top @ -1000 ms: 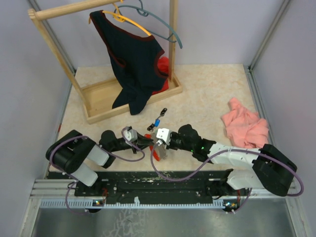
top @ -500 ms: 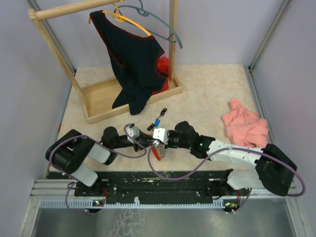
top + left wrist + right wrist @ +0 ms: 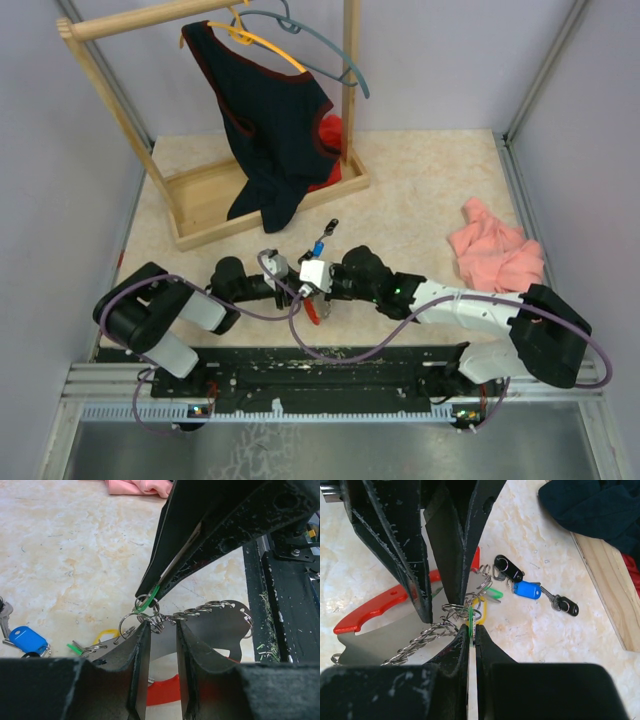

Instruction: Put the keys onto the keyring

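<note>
My right gripper (image 3: 471,628) is shut on a green key (image 3: 470,617) whose head sticks out past its tips, also seen in the left wrist view as the green key (image 3: 147,602). Split rings and a chain (image 3: 200,611) hang from it. My left gripper (image 3: 159,625) faces it tip to tip, jaws parted, with the rings touching one tip. Behind its gap lies the keyring, with a grey plate (image 3: 220,630) and a red part (image 3: 380,610). A blue key (image 3: 526,590) and black keys (image 3: 507,567) lie on the table beyond.
At the back left stands a wooden rack (image 3: 200,200) with a dark garment (image 3: 270,120) and hangers (image 3: 300,50). A pink cloth (image 3: 495,255) lies to the right. The black base rail (image 3: 330,365) runs along the near edge.
The two grippers have drawn closer together, the right one shifting left with the green key. The left jaws have spread a little wider. The red keyring has shifted a little left.
</note>
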